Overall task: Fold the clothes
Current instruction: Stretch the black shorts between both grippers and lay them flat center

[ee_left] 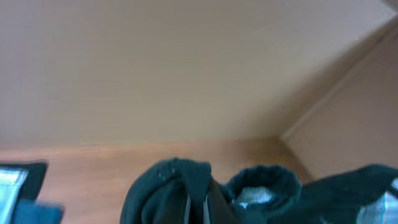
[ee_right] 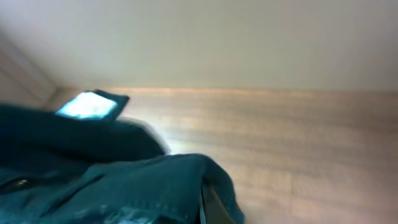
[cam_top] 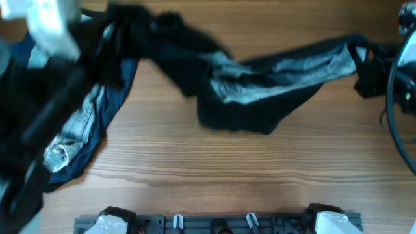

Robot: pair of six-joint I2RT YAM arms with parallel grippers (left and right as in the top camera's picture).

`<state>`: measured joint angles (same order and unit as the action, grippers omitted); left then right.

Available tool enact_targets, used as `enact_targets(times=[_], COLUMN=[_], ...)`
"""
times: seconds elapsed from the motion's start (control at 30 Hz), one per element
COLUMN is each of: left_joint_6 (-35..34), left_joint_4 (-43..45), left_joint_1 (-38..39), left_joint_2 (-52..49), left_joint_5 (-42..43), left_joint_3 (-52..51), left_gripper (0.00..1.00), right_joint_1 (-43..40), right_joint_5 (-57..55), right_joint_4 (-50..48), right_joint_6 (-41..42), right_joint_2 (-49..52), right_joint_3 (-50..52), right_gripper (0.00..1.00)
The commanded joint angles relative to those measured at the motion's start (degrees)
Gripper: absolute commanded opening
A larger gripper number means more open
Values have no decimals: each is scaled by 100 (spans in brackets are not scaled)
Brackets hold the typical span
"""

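The clothes (cam_top: 240,110), black shorts with a pale grey lining (cam_top: 286,71) showing, hang stretched above the wooden table (cam_top: 214,162) between my two grippers. At the upper left my left gripper (cam_top: 120,29) is shut on one end of the waistband. In the left wrist view the black cloth (ee_left: 165,186) is bunched round the closed left gripper (ee_left: 199,208). At the right my right gripper (cam_top: 365,65) is shut on the other end. The right wrist view shows dark fabric (ee_right: 124,186) draped over the closed right gripper (ee_right: 205,208). The middle of the shorts sags in the air, clear of the table.
Light denim shorts (cam_top: 75,133) lie at the left on a navy garment (cam_top: 114,104), partly under my blurred left arm (cam_top: 52,110). A black cable (cam_top: 393,97) loops at the right edge. The arms' base rail (cam_top: 214,223) runs along the front edge.
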<state>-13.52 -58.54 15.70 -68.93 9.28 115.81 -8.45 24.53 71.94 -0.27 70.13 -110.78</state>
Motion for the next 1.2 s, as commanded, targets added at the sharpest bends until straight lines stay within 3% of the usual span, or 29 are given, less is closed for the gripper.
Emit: enact_targets(times=[0.0, 0.13, 0.7, 1.17], left_joint_6=[37, -229, -238, -229], left_joint_4=[-573, -1331, -1998, -1934], left_joint_1=[-4, -4, -7, -4], left_joint_2=[52, 4, 44, -1786], left_joint_5=[-227, -105, -195, -363], left_joint_3=[31, 31, 31, 31], left_gripper=[4, 4, 4, 4], right_joint_1=[-26, -26, -26, -26], right_joint_5=[-708, -831, -1261, -1287], right_joint_4=[212, 422, 1189, 1099], right_joint_6=[20, 37, 111, 24], right_joint_2=[-275, -625, -590, 656], right_joint_3=[-136, -138, -138, -122], right_gripper=[4, 4, 4, 4])
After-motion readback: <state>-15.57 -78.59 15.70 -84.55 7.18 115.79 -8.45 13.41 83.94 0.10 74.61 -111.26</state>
